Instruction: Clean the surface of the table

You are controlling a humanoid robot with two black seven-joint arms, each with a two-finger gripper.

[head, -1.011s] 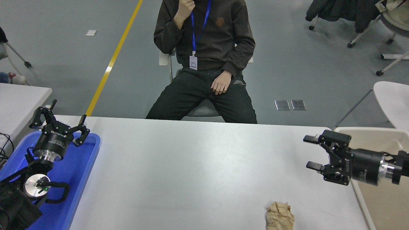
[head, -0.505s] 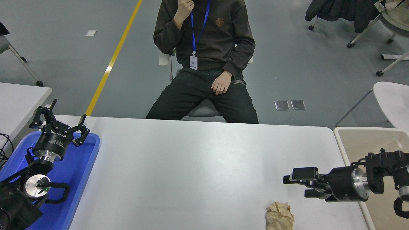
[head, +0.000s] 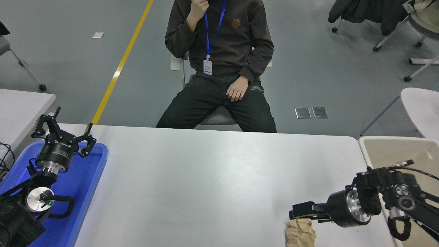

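The table surface (head: 205, 178) is a wide white matte top filling the lower half of the head view. A crumpled brown paper ball (head: 300, 234) lies on it near the front edge at the right. My right gripper (head: 297, 214) comes in from the lower right, points left, and hangs open just above the ball's top, close to touching it. My left gripper (head: 68, 126) is parked open and empty over the blue tray (head: 85, 178) at the lower left.
A beige bin (head: 387, 151) stands against the table's right end. A person (head: 219, 51) sits on a chair at the far side, hands off the table. A smaller white table (head: 20, 103) is at the left. Chairs stand at the back right.
My right gripper has come down and towards the front-left, from above the bin's corner to just over the paper ball. The left arm has not moved.
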